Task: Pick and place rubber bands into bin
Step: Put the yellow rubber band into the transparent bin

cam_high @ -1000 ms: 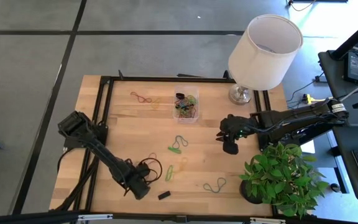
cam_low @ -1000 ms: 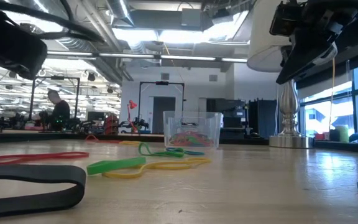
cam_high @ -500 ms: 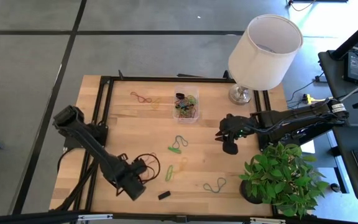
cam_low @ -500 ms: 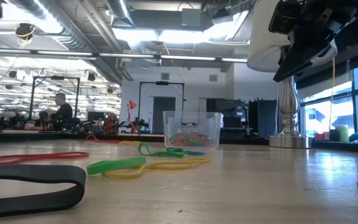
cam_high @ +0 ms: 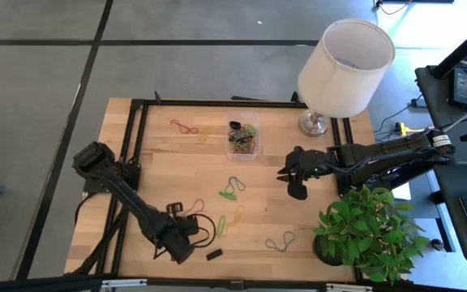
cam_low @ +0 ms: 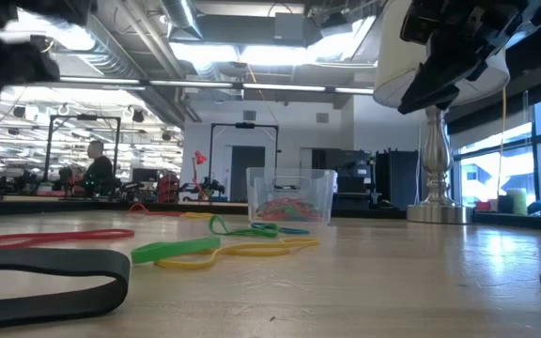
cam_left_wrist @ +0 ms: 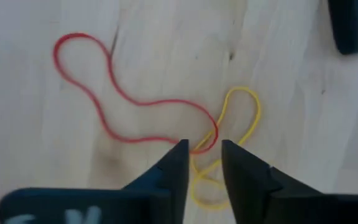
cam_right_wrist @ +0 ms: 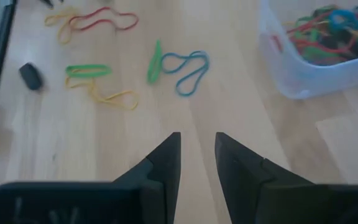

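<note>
- The worktop point(cam_high: 160, 162) was pale wood planking with a black frame along its edges, standing on a grey floor.
- A lamp with a white shade point(cam_high: 346, 66) stood at the far right corner; a potted plant point(cam_high: 369, 227) sat at the near right edge.
- The low view looked into a large room with ceiling lights; a person point(cam_low: 93, 169) was in the distance.
- The bin point(cam_high: 242, 136), clear-walled, sat at the far middle of the worktop and held a tangle of coloured bands.
- Loose rubber bands point(cam_high: 232, 188) lay scattered: a red loop point(cam_left_wrist: 123, 93) and a yellow loop point(cam_left_wrist: 238, 124) crossed each other just ahead of the left fingertips, the red one's long axis running slantwise.
- A green and blue-grey pair point(cam_right_wrist: 179, 62) lay mid-table, elongated.
- The left end effector point(cam_left_wrist: 201, 162) was low over the near left area, fingers slightly parted with the red and yellow loops lying at the gap; nothing gripped.
- The right end effector point(cam_right_wrist: 196, 152) hung above the worktop right of the bin, fingers narrowly apart, empty.
</note>
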Available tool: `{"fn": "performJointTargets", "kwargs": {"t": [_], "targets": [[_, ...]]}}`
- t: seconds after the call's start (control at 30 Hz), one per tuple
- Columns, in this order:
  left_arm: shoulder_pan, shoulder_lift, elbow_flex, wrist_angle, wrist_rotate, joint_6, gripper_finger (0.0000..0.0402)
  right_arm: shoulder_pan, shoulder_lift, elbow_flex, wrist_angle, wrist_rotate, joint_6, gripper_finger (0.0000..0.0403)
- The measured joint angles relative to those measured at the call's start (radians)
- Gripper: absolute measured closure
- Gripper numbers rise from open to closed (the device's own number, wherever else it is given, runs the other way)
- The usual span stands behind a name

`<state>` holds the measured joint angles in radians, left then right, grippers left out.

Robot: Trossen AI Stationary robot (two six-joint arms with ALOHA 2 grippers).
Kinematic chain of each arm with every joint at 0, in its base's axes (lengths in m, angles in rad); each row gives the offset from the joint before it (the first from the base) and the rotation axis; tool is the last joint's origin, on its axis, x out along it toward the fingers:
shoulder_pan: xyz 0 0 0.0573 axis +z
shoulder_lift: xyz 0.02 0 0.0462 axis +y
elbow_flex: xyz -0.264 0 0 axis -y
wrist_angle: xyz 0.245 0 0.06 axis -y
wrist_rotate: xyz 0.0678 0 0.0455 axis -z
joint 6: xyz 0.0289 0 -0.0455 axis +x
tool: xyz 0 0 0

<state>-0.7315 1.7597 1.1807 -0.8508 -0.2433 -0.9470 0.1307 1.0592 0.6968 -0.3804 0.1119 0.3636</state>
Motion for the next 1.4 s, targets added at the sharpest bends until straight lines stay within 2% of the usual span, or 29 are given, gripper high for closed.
{"fn": "performJointTargets", "kwargs": {"t": [0.1,0.2,0.43,0.57,0.7,0.73,0.8,0.9,1.07,1.13,1.27,1.4], "targets": [[-0.005,0.008,-0.054,0.083,0.005,0.0,0.0282,-0.001,0.0,0.0,0.001,0.011,0.021,0.0301],[-0.02,0.016,-0.096,0.096,0.005,0.0,0.026,-0.001,0.0,0.0,0.002,0.011,0.021,0.0301],[-0.054,0.012,-0.186,0.124,0.046,0.0,0.0247,-0.001,0.0,0.0,0.023,0.077,0.025,0.0301],[-0.052,0.007,-0.224,0.195,0.08,0.025,0.0275,-0.004,0.0,0.0,0.036,0.112,-0.001,0.0301],[-0.043,0.008,-0.219,0.209,0.115,0.032,0.0347,-0.003,0.0,0.0,0.046,0.131,-0.002,0.0301],[-0.042,0.01,-0.214,0.21,0.131,0.042,0.0371,-0.003,0.0,0.0,0.045,0.131,-0.003,0.0301],[-0.042,0.012,-0.194,0.207,0.147,0.075,0.0391,-0.003,0.0,0.0,0.044,0.131,-0.004,0.0301],[-0.045,0.016,-0.137,0.225,0.207,0.154,0.0398,-0.003,0.0,0.0,0.042,0.131,-0.006,0.0301],[-0.027,-0.003,-0.025,0.195,0.229,0.208,0.0399,-0.003,0.0,0.0,0.042,0.132,-0.015,0.0301],[-0.018,-0.014,0.018,0.156,0.215,0.209,0.0399,-0.003,0.0,0.0,0.043,0.132,-0.025,0.0301],[0.014,-0.032,0.102,0.018,0.125,0.208,0.0399,-0.003,0.0,0.0,0.053,0.132,-0.028,0.0301],[0.076,-0.048,0.178,-0.108,0.036,0.29,0.0399,-0.003,0.001,0.0,0.058,0.132,-0.025,0.0301]]}}
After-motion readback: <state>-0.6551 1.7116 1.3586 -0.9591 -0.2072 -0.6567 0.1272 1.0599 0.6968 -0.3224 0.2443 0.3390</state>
